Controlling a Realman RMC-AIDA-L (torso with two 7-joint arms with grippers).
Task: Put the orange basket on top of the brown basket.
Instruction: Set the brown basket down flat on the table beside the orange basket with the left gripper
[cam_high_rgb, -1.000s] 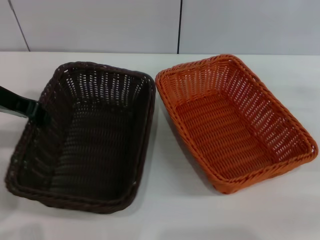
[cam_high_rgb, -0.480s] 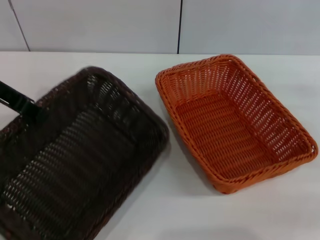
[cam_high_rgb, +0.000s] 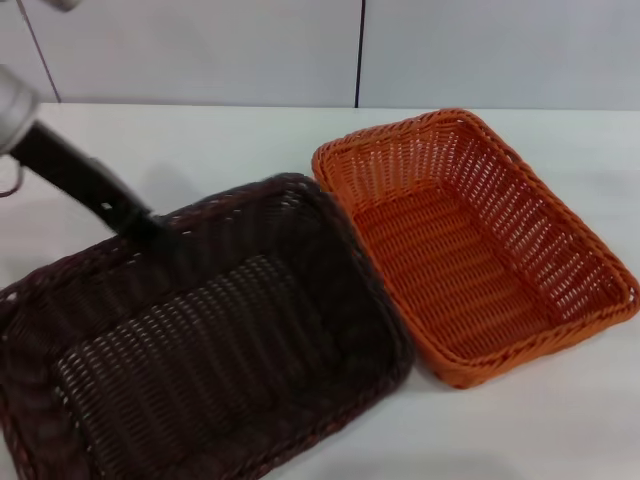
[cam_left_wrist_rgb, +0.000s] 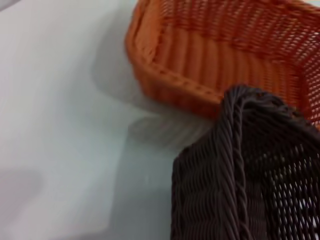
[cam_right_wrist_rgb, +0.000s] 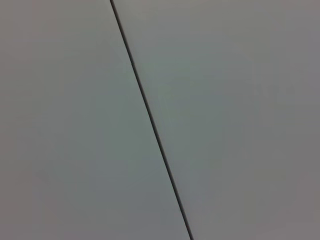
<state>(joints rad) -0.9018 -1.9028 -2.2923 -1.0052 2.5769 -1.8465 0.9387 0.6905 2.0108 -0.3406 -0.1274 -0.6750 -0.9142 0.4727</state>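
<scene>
The table is white and smooth, running wide across the room and ending in a straight far edge. Behind it stands a wall of pale grey panels, plain and flat. A thin dark seam runs upright between two panels, and another seam leans slightly at the far left. The light is soft and even, throwing only faint grey shadows on the tabletop. Elsewhere, one more dark seam crosses a bare grey surface, probably the same panelling.
</scene>
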